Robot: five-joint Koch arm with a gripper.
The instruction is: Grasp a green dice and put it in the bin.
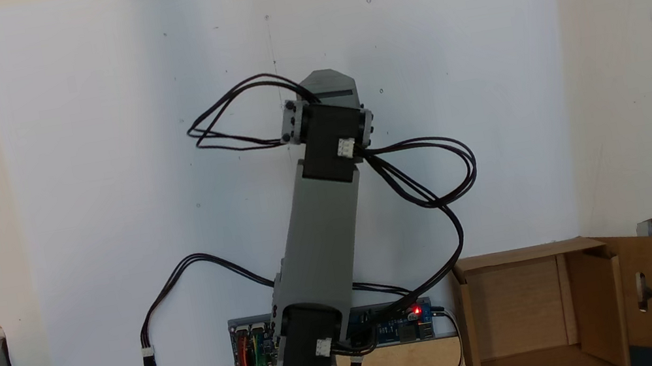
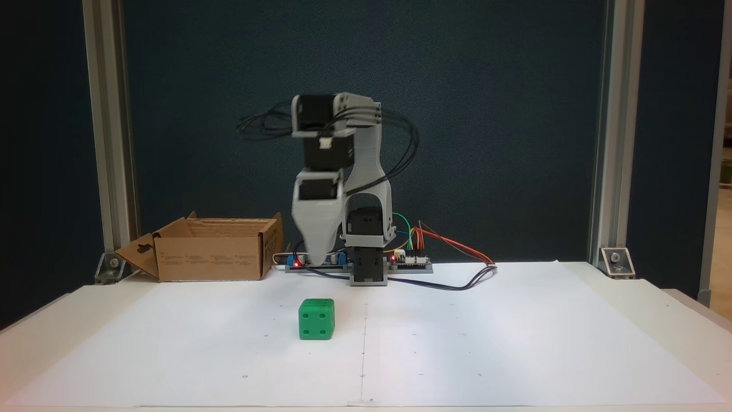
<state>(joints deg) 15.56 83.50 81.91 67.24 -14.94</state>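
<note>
White paper covers the worktop (image 2: 514, 343), with a dark blue screen standing behind the arm in the fixed view that faces it. On that paper sits the green dice (image 2: 316, 319), alone and flat on one face, near the middle line of the sheet and well out in front of the arm's base (image 2: 366, 269). It is a cube, so it has no long axis to line up with; its faces look roughly square to this camera.

From this side the pincer (image 2: 315, 254) hangs point-down over the dice, well out from the base, raised off the paper and touching nothing. The dice lies almost straight below the pincer, so I judge the coming move is mostly a reach straight down, with little swing to either side. The pincer is blurred and its jaws lie one behind the other, so I cannot tell whether they are apart or together; it appears to hold nothing.

Off to the left in this view, beside the base and well apart from the dice, the bin (image 2: 211, 252) stands open.
</note>
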